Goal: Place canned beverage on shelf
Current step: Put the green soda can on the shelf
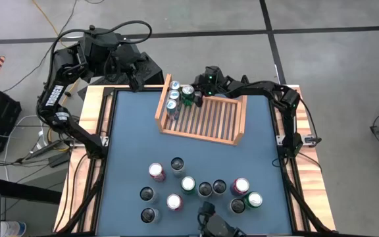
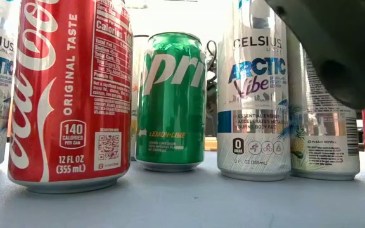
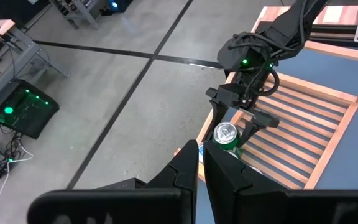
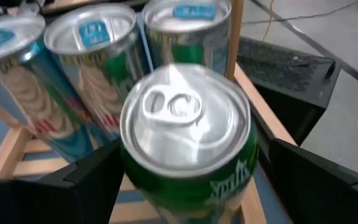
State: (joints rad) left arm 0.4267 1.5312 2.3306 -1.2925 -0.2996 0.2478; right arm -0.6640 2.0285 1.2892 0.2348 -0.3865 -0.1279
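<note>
The left gripper (image 1: pixel 135 80), its fingers narrowed almost together, is held off the table's far left corner above the grey floor (image 1: pixel 196 16) crossed by dark seams; the blue table top (image 1: pixel 130 141) is framed in pale wood; the shelf (image 1: pixel 206 120) is set at its far middle, three cans (image 1: pixel 172 103) lined along its left board; the green can (image 1: pixel 188 93) beside them is between the right gripper's open fingers; loose cans (image 1: pixel 188 185) are clustered near the front edge.
</note>
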